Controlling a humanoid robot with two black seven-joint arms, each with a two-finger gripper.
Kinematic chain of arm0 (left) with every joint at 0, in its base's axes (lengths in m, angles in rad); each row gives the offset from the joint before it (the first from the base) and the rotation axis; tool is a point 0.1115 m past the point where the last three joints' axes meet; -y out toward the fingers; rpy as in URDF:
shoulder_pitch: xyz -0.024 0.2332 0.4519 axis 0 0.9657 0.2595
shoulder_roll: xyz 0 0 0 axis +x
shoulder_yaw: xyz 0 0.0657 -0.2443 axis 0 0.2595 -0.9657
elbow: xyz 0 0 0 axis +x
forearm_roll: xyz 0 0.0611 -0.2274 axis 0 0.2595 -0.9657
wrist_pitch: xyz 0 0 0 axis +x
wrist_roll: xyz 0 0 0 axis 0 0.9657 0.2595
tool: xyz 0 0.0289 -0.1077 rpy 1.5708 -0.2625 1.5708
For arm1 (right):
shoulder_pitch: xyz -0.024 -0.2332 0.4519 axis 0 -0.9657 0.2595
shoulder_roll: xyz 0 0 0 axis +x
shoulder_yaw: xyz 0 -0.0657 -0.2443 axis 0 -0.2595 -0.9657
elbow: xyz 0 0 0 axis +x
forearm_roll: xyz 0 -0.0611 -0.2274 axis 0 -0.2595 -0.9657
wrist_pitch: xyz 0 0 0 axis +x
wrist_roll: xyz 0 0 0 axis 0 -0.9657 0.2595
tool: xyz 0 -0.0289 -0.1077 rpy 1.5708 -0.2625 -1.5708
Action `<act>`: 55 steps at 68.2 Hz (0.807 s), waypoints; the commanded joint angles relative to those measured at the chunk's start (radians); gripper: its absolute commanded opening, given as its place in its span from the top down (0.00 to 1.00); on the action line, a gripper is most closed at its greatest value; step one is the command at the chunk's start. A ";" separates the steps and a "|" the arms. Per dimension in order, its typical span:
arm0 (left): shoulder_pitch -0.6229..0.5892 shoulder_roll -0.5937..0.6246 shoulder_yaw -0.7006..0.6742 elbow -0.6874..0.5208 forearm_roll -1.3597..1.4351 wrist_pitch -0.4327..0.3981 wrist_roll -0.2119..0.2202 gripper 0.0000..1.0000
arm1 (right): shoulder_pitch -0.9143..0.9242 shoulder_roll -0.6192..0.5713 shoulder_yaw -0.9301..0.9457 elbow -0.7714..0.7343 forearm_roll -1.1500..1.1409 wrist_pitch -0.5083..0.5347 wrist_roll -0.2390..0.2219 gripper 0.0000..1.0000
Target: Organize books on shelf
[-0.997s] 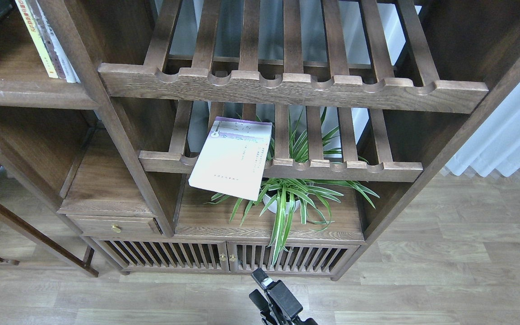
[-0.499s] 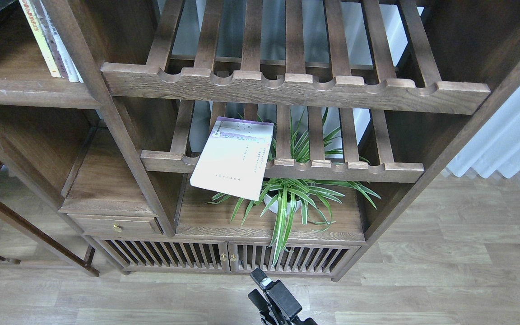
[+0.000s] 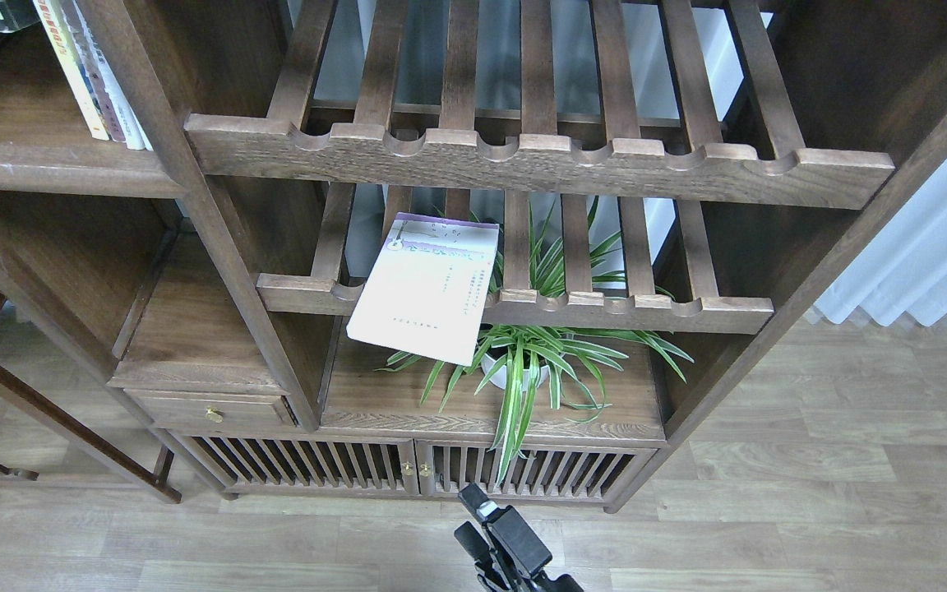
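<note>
A thin lavender-white book (image 3: 428, 288) lies tilted on the lower slatted rack (image 3: 605, 311), its front corner hanging over the notched rail. Several books (image 3: 91, 74) stand upright at the right end of the flat dark-brown shelf (image 3: 46, 168) at top left; the nearest spine is yellow, the others are cut off by the frame. My right gripper (image 3: 473, 518) is low at the bottom centre, over the floor, far from the books, with its fingers apart and empty. A small grey-green part (image 3: 1, 12) in the top left corner is the lower end of a book, mostly cut off.
An upper slatted rack (image 3: 539, 160) juts out above the lower one. A potted spider plant (image 3: 523, 362) stands on the board below the lavender book. A drawer (image 3: 210, 411) and slatted cabinet doors (image 3: 408, 469) are beneath. A white curtain (image 3: 934, 255) hangs at the right.
The dark shape in the top left corner has moved up and almost out of view. The lavender book and the right gripper have hardly moved.
</note>
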 commanded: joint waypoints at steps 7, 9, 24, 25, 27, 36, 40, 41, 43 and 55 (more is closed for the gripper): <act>0.010 0.000 0.021 -0.004 -0.010 0.000 -0.010 0.86 | 0.007 0.000 0.001 0.003 0.001 0.000 0.000 0.00; 0.011 0.000 0.024 -0.004 -0.013 0.000 -0.012 0.84 | 0.009 0.000 0.001 0.003 0.001 0.000 0.000 0.00; 0.047 -0.003 0.024 -0.010 -0.129 0.000 -0.030 0.32 | 0.012 0.000 0.001 0.003 0.001 0.000 0.000 0.00; 0.054 0.000 0.024 -0.013 -0.166 0.000 -0.030 0.32 | 0.012 0.000 0.001 0.003 0.001 0.000 0.000 0.00; 0.057 0.001 0.022 -0.013 -0.171 0.000 -0.029 0.32 | 0.012 0.000 0.001 0.003 0.001 0.000 0.000 0.00; 0.074 0.006 0.012 -0.014 -0.183 0.000 -0.032 0.32 | 0.012 0.000 0.001 0.003 0.001 0.000 0.000 0.00; 0.077 0.009 0.007 -0.024 -0.198 0.000 -0.033 0.31 | 0.012 0.000 0.001 0.003 0.001 0.000 0.000 0.00; 0.077 0.010 0.005 -0.027 -0.209 0.000 -0.033 0.31 | 0.013 0.000 0.001 0.003 0.001 0.000 0.000 0.00; 0.079 0.012 0.004 -0.028 -0.220 0.000 -0.036 0.31 | 0.013 0.000 0.001 0.003 0.001 0.000 0.000 0.00; 0.108 0.055 0.001 -0.054 -0.313 0.000 -0.044 0.31 | 0.012 0.000 0.001 0.003 0.001 0.000 0.000 0.00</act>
